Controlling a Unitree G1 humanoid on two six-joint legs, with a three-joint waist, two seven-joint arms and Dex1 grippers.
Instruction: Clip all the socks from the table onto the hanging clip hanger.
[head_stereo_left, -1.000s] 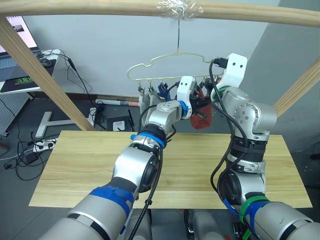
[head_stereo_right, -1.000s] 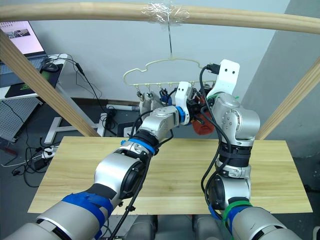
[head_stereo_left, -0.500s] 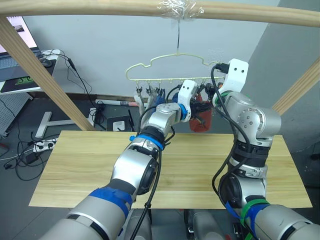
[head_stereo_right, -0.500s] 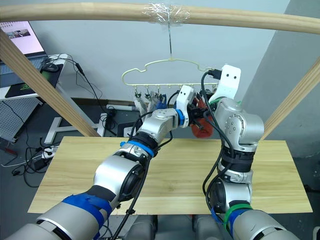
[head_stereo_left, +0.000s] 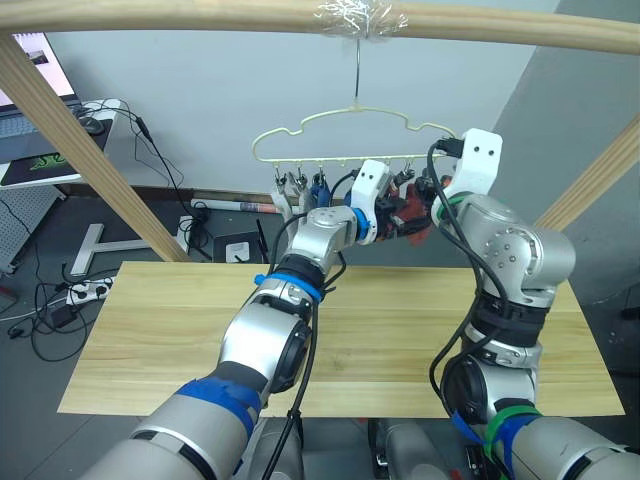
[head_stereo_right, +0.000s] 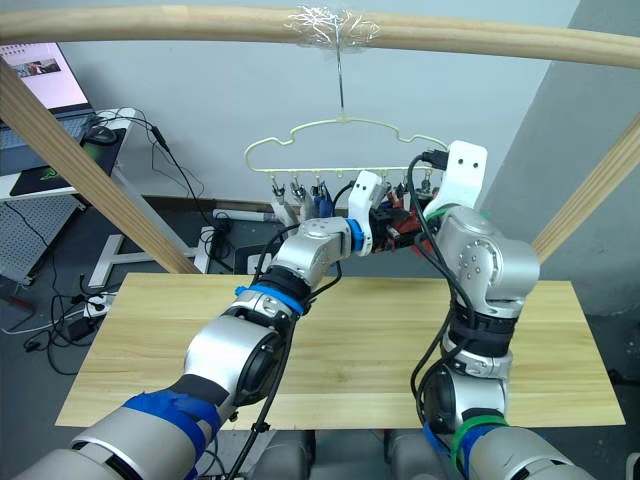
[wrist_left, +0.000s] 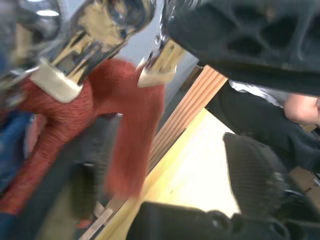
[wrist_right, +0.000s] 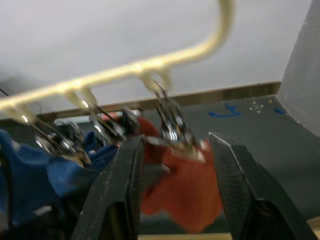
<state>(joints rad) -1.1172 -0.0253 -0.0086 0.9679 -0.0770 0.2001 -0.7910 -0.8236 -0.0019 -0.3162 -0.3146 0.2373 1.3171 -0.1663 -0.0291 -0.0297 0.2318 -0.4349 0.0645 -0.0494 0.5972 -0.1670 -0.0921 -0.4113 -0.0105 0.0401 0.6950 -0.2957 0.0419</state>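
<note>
Clipping the last rust-red sock

Right tool (wrist_right: 175, 165), fingers spread, is straddling a silver clip (wrist_right: 172, 130); left tool (head_stereo_left: 392, 212) is letting go of the rust-red sock (wrist_right: 185, 192) at the clip hanger (head_stereo_left: 340, 135); feed the hem fully between the clip's jaws.

The surface (head_stereo_left: 160, 330) is a wide rectangular top of pale wood planks with visible grain, its long side running left to right. Its near edge lies close below the camera, its far edge towards the grey wall. Both arms reach across above its middle and right part.
</note>
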